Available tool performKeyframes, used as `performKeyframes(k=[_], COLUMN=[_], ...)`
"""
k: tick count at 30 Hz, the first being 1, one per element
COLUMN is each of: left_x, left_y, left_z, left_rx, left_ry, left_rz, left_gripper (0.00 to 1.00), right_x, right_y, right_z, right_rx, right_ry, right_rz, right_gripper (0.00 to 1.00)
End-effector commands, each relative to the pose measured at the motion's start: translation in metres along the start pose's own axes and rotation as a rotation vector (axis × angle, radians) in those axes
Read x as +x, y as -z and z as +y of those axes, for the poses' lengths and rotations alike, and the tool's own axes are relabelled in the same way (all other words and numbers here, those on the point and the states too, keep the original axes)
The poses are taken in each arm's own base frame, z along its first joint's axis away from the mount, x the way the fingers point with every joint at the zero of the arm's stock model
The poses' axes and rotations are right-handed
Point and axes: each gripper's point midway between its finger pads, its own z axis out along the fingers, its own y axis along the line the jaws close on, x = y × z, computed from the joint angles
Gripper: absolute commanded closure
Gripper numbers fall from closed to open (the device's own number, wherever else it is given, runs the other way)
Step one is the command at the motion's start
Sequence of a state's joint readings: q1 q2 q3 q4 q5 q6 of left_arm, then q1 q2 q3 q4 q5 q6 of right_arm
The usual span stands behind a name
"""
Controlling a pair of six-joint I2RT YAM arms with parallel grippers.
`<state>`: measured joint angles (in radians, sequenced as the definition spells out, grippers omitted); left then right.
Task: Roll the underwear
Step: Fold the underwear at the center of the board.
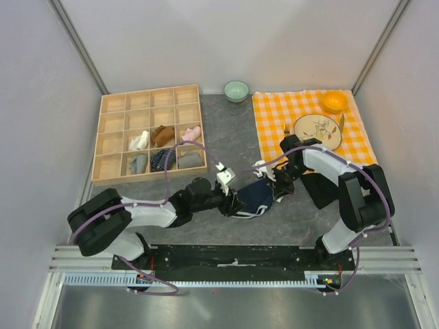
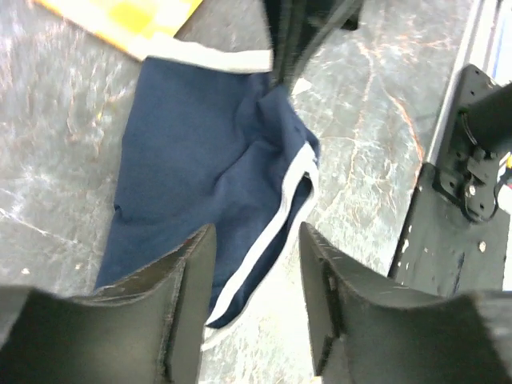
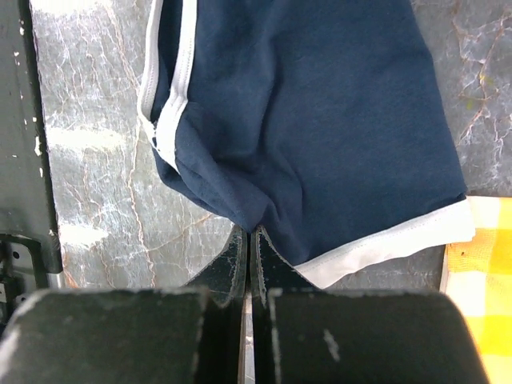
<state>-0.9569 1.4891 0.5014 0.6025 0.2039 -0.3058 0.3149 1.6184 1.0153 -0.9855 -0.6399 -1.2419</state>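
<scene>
The navy underwear (image 1: 255, 195) with white trim lies crumpled on the grey table between the two arms. In the left wrist view (image 2: 200, 160) its trimmed edge runs between my open left gripper's (image 2: 256, 240) fingers, which hover just above it. In the top view the left gripper (image 1: 233, 203) is at the garment's left side. My right gripper (image 3: 252, 232) is shut, pinching a fold of the underwear (image 3: 320, 120) at its near edge; it sits at the garment's right side (image 1: 277, 188). Its fingers also show in the left wrist view (image 2: 284, 48), pulling the fabric up.
A wooden grid box (image 1: 110, 137) with several rolled garments stands at the back left. A green bowl (image 1: 236, 90) is at the back. A yellow checked cloth (image 1: 274, 116) at the right carries a plate (image 1: 319, 130) and an orange bowl (image 1: 335, 101).
</scene>
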Motion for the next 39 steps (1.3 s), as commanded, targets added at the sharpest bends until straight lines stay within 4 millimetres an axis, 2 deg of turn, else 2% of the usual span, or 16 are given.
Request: performKeyframes(k=[1, 3, 7, 8, 18, 27, 33, 36, 39], left_x=[-0.023, -0.021, -0.011, -0.004, -0.008, 0.004, 0.01, 0.011, 0.011], left_y=[0.026, 0.038, 0.04, 0.036, -0.012, -0.044, -0.053, -0.055, -0.057], left_z=[-0.025, -0.032, -0.042, -0.043, -0.057, -0.042, -0.022, -0.022, -0.019], left_rx=[0.149, 0.194, 0.266, 0.281, 0.263, 0.136, 0.004, 0.005, -0.016], left_ry=[-0.273, -0.425, -0.592, -0.626, -0.771, -0.79, -0.784, -0.782, -0.772], left_rz=[-0.206, -0.271, -0.305, -0.29, -0.307, -0.253, -0.214, -0.21, -0.196], left_gripper=[0.4, 0.34, 0.33, 0.33, 0.29, 0.29, 0.32, 0.35, 0.46], right_x=[-0.021, -0.022, -0.023, -0.023, -0.025, -0.029, -0.029, -0.029, -0.029], right_y=[0.005, 0.003, 0.001, 0.001, 0.001, 0.002, 0.003, 0.003, 0.003], right_z=[-0.008, -0.011, -0.013, -0.012, -0.006, 0.001, 0.007, 0.011, 0.015], right_rx=[-0.018, -0.026, -0.04, -0.044, -0.074, -0.091, -0.101, -0.108, -0.117], right_ry=[-0.033, -0.049, -0.07, -0.075, -0.096, -0.096, -0.094, -0.093, -0.094], right_rz=[-0.075, -0.079, -0.083, -0.085, -0.104, -0.13, -0.135, -0.138, -0.143], right_gripper=[1.0, 1.0, 1.0, 1.0, 1.0, 1.0, 1.0, 1.0, 1.0])
